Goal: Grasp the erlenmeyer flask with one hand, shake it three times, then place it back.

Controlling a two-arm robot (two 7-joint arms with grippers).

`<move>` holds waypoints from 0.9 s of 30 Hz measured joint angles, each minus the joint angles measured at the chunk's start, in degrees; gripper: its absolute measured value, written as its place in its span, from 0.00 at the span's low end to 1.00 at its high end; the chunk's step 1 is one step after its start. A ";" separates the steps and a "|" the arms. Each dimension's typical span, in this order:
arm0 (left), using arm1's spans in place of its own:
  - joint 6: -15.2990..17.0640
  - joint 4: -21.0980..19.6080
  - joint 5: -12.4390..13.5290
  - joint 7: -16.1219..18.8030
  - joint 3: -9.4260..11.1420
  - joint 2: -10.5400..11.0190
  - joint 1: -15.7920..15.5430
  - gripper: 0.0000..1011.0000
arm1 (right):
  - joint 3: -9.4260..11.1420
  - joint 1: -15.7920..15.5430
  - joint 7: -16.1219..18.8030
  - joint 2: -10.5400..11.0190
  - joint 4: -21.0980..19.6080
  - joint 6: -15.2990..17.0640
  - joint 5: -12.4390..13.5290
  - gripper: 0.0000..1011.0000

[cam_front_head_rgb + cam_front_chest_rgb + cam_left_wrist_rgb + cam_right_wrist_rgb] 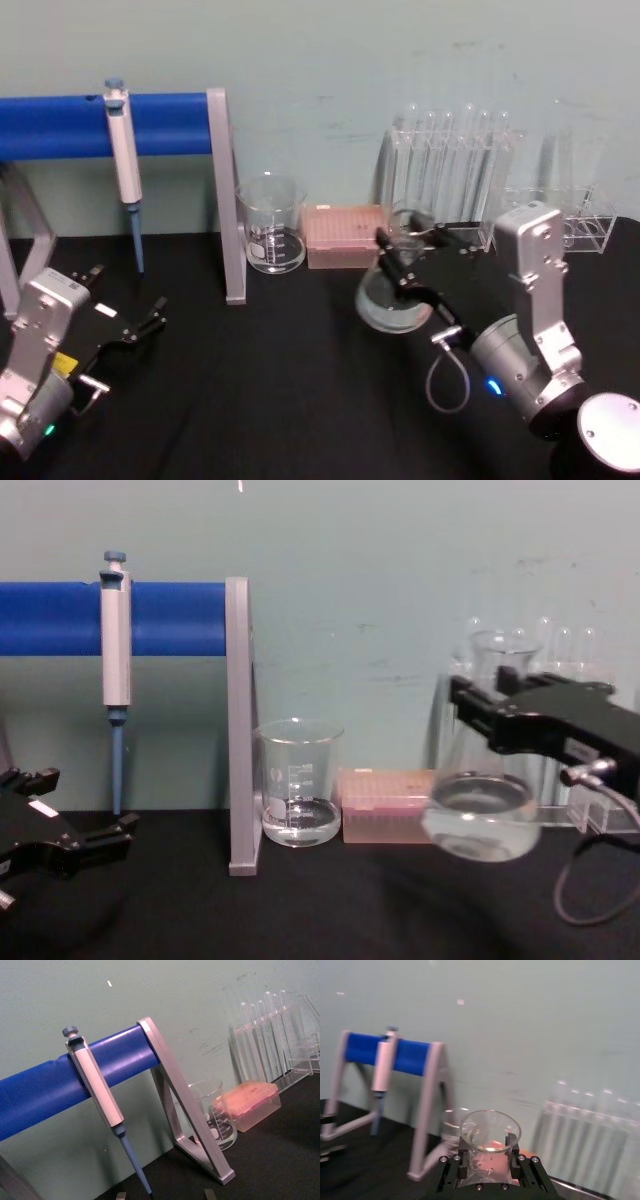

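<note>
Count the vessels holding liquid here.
2. The beaker stands on the table beside the stand's grey leg; the erlenmeyer flask tilts right of it, neck clamped in the right gripper. The left gripper rests open, far left. None seems hidden.

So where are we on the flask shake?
Grasp done: right end effector is shut on the neck of the clear glass conical flask, held off the black table. Shaking looks in hand; count unclear. Placing back remains. Left end effector sits parked, open.
</note>
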 joint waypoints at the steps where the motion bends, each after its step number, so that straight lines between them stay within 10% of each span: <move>1: 0.00 0.00 0.00 0.00 0.00 0.00 0.00 0.99 | 0.37 -0.20 -0.68 -0.27 -0.09 0.19 -0.24 0.45; 14: 0.00 0.00 0.00 0.00 0.00 0.00 0.00 0.99 | 4.88 -2.56 -7.40 -4.47 -1.22 2.28 -2.94 0.45; 27: 0.00 0.00 0.00 0.00 0.00 0.00 0.00 0.99 | 5.58 -2.27 -3.43 -4.99 -0.67 2.32 -3.60 0.45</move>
